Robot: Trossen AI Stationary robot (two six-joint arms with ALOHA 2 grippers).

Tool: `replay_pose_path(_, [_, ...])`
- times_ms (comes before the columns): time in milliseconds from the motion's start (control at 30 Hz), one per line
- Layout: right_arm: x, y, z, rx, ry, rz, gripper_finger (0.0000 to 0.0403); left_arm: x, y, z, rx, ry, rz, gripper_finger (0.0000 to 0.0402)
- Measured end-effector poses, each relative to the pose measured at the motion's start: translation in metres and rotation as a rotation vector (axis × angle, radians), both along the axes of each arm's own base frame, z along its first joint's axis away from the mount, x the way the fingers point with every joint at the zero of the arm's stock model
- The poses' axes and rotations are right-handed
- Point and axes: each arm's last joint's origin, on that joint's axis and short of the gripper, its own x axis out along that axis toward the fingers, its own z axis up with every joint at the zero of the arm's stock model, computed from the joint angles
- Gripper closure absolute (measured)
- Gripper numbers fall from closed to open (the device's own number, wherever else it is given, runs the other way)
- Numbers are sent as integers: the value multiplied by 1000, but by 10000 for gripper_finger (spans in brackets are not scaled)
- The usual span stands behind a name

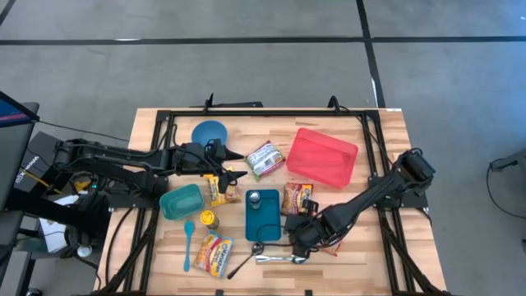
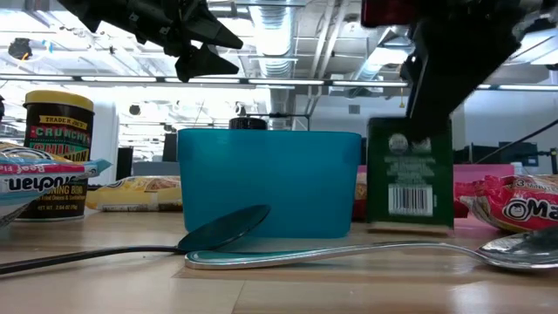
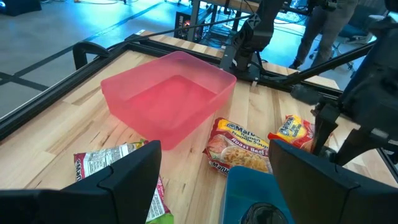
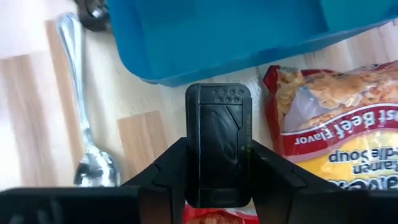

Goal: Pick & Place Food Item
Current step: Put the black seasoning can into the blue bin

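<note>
My right gripper [image 1: 301,231] is near the table's front, right of the teal tray [image 1: 263,215], shut on a small dark green box [image 2: 410,174] with a barcode. In the right wrist view the box's dark top [image 4: 219,146] shows between the fingers. Whether the box's lower end [image 2: 410,225] touches the table, I cannot tell. My left gripper [image 1: 236,167] is open and empty, held above the table near a yellow snack packet [image 1: 220,189]. A pink bin [image 1: 322,156] stands at the back right. My right gripper pinches the box between its two fingers, on two opposite sides near the top [image 4: 189,155]. The fingers come from above, pointing down. The box stands upright below the fingers.
A ramen packet [image 1: 297,197] lies beside the box. A metal spoon [image 1: 275,257] and a black spoon [image 1: 241,263] lie in front of the tray. A green-white packet [image 1: 265,159], blue bowl [image 1: 209,131], teal tub [image 1: 181,201], jar [image 1: 209,219] and noodle packet [image 1: 214,253] fill the left half.
</note>
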Motion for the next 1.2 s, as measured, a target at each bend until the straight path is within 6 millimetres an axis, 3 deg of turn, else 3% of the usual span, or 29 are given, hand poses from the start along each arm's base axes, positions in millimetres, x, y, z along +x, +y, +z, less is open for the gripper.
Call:
replay_pose_path(233, [-10,-1,23,19,-53,21,277,0,0,0,0,-1,0,109])
replay_pose_path(667, [-27,-16,63,-117,-179,39,277,0,0,0,0,-3,0,109])
replay_pose_path(1000, [-4,-38,72,-208,-282,106,277,0,0,2,2,-17,0,109])
replay_pose_path(1200, [10,-61,73,-162,-279,139,277,0,0,2,3,-16,-1,109])
